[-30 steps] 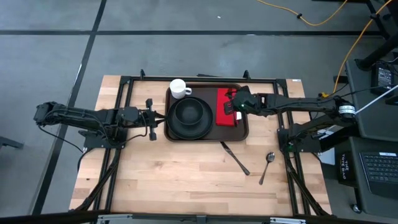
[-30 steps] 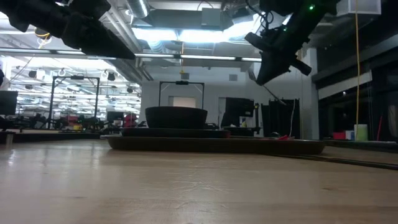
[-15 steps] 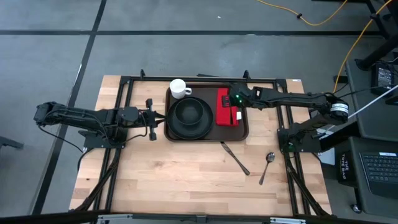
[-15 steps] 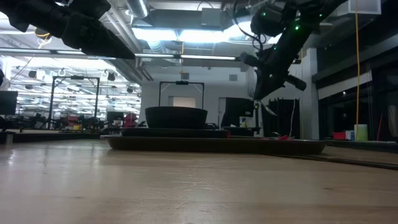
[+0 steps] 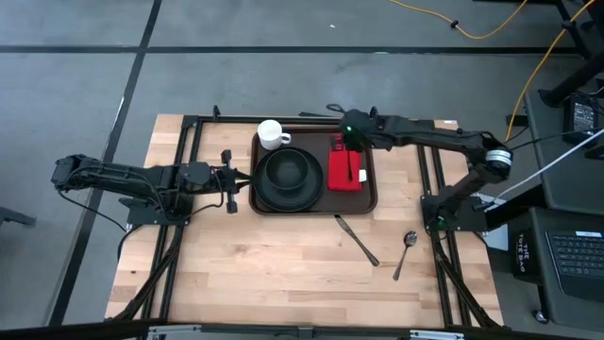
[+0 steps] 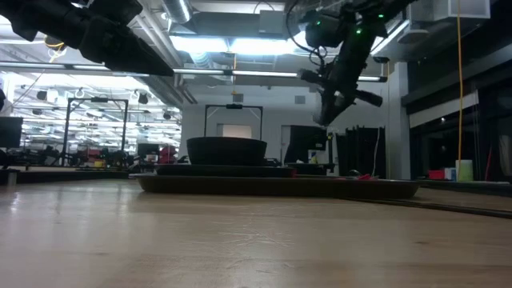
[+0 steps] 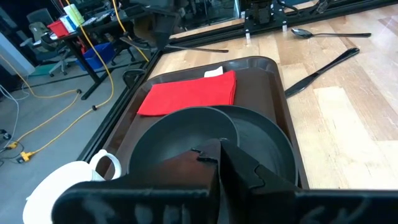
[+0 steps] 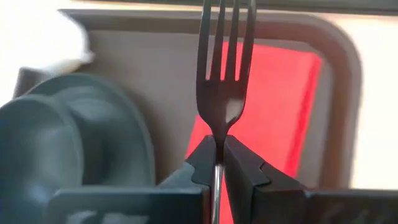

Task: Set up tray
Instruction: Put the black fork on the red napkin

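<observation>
The dark brown tray (image 5: 368,194) lies at the middle of the table's far edge, carrying a black plate with a bowl (image 5: 286,176), a white mug (image 5: 273,134) and a red folded napkin (image 5: 343,168). My right gripper (image 5: 348,129) hangs high over the tray's far right corner, shut on a dark fork (image 8: 222,68); in the low view it (image 6: 330,102) is well above the tray (image 6: 276,188). My left gripper (image 5: 231,177) waits, shut, just left of the tray, its fingers (image 7: 219,158) facing the bowl (image 7: 205,140). My right gripper pinches the fork by its neck (image 8: 217,132), just below the tines, between its two fingers (image 8: 242,163). It comes from above, and the fork runs along the fingers, tines sticking out past their tips. The fork is lifted clear, over the napkin (image 8: 273,106) and the tray (image 8: 155,56).
A knife (image 5: 356,239) and a spoon (image 5: 406,249) lie on the bare wood near the tray's near right corner. A small white tag (image 5: 362,176) sits on the napkin's right edge. Black frame rails run along the table's far edge and both sides.
My right gripper has moved from over the napkin toward the table's far edge and slightly left, to the tray's far right corner. It has also sunk a little, and its wrist has turned. The tray and the things on it have stayed put.
</observation>
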